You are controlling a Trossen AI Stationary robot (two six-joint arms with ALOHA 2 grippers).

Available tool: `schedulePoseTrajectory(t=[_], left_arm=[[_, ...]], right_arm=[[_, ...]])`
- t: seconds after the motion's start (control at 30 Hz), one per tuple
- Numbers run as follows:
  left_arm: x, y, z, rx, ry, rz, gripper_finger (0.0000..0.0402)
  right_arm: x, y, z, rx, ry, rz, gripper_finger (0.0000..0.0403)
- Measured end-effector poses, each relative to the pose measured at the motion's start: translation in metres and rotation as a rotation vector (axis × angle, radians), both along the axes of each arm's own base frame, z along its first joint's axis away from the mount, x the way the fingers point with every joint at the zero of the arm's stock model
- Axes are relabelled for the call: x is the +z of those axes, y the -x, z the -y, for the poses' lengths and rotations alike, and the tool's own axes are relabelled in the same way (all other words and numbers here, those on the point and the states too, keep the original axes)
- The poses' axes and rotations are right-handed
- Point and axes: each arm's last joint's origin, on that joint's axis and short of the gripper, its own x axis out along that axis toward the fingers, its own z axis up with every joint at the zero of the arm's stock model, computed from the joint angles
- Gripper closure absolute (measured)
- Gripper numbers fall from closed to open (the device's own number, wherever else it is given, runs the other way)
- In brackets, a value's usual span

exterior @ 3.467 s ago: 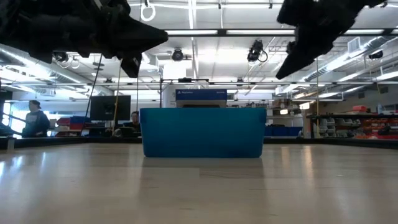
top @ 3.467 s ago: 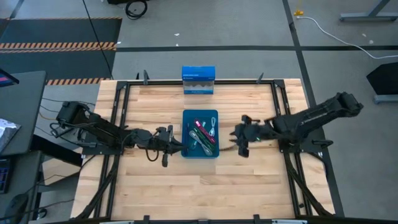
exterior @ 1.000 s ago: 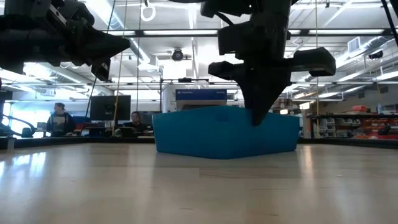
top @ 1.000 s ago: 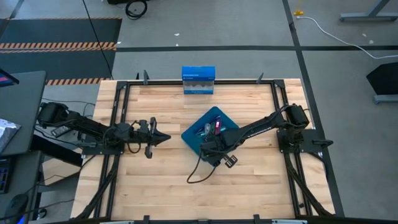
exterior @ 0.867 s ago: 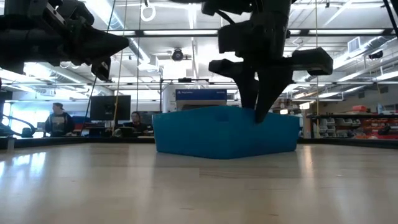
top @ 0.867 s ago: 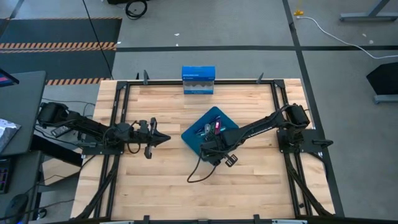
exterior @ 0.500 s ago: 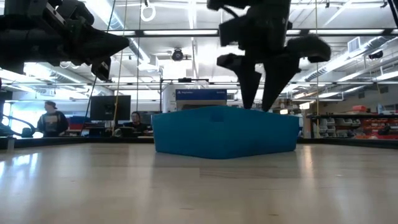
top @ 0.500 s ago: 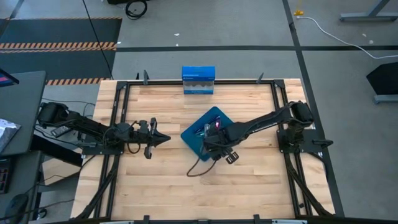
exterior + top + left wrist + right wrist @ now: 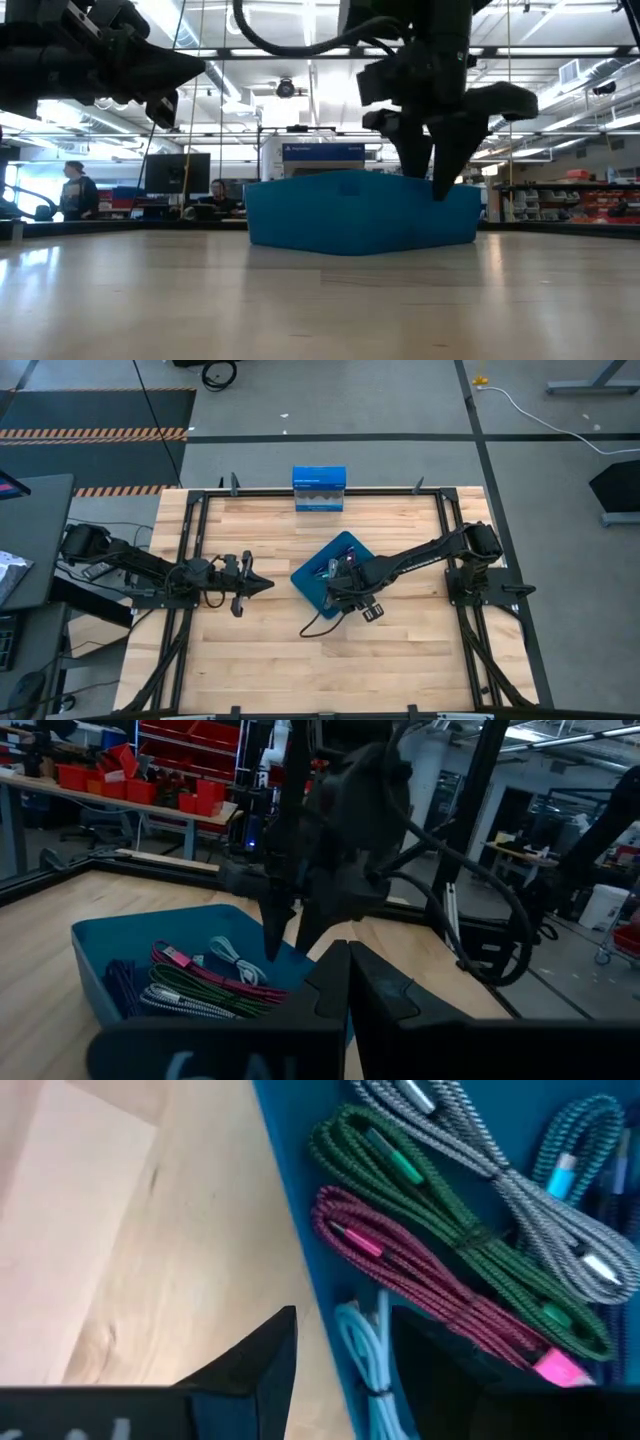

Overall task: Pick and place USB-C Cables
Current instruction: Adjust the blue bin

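A blue tray (image 9: 318,563) rests on the table, turned corner-on, with the cable bundles lying in it. The right wrist view shows the green (image 9: 430,1210), magenta-red (image 9: 430,1275), grey (image 9: 500,1170), teal (image 9: 575,1140) and pale blue (image 9: 362,1350) bundles. The purple one (image 9: 120,982) shows in the left wrist view. My right gripper (image 9: 350,594) (image 9: 430,180) is open above the tray's near-right wall (image 9: 300,1270). One finger (image 9: 250,1365) is outside the wall, the other (image 9: 450,1375) is inside, and the pale blue bundle lies between them. My left gripper (image 9: 262,583) (image 9: 347,982) is shut and waits left of the tray.
A blue box (image 9: 319,489) stands at the table's far edge. A black robot wire (image 9: 318,626) droops from the right arm above the table near the tray. A dark frame (image 9: 447,520) runs round the table. Bare wood lies on the near side of the table. People (image 9: 75,190) are in the room behind.
My right gripper has opened, risen above the tray's rim, shifted a little toward the table's right and far side, and come down again with one finger outside the wall. The tray stands turned about against its square position several seconds ago.
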Motion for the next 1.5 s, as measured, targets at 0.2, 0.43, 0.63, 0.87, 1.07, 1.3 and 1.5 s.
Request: schedulePoseTrajectory(t=[0.2,0.43,0.63,0.87,1.07,1.3,1.5], left_arm=[[0.000,0.000,0.000,0.000,-0.001,0.000,0.0391],[0.000,0.000,0.000,0.000,-0.003,0.000,0.0391],[0.000,0.000,0.000,0.000,0.001,0.000,0.0391],[0.001,0.000,0.000,0.000,0.006,0.015,0.0391],[0.002,0.000,0.000,0.000,0.008,0.020,0.0391],[0.002,0.000,0.000,0.000,0.007,0.021,0.0391],[0.002,0.000,0.000,0.001,0.003,0.024,0.0391]], right_arm=[[-0.009,0.001,0.001,-0.041,0.018,0.021,0.0256],[-0.008,-0.004,-0.001,-0.079,-0.030,0.074,0.0367],[0.004,-0.013,-0.004,-0.198,-0.110,0.142,0.0394],[0.015,-0.025,-0.006,-0.250,-0.182,0.236,0.0398],[0.017,-0.030,0.003,-0.370,-0.216,0.282,0.0398],[0.019,-0.036,0.015,-0.502,-0.284,0.336,0.0399],[0.006,-0.045,0.014,-0.524,-0.315,0.334,0.0399]])
